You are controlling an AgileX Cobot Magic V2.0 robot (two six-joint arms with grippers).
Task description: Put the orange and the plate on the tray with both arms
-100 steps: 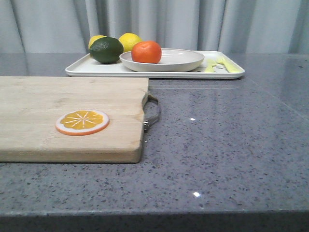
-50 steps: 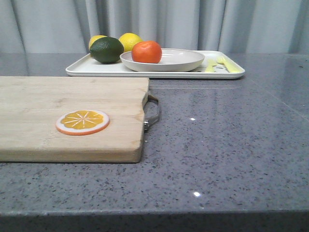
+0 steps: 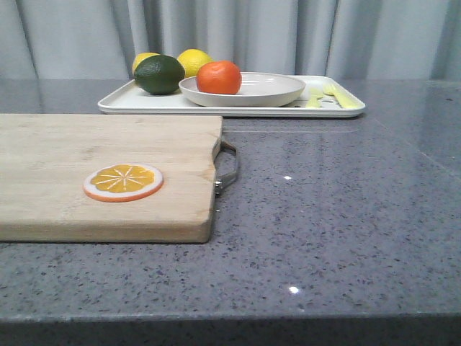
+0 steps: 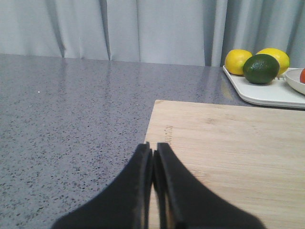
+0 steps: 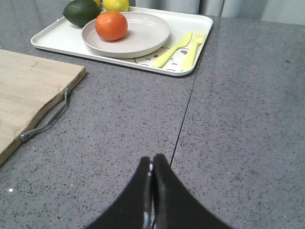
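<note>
No legible text, label, brand, number or sign. Faint burned-in mark near one edge of the board (image 4: 167, 135), too small and blurred to read. Faint line drawing on the tray (image 5: 177, 59) beside the plate (image 5: 143, 43), partly hidden under the fork (image 5: 192, 47); no letters made out.
</note>
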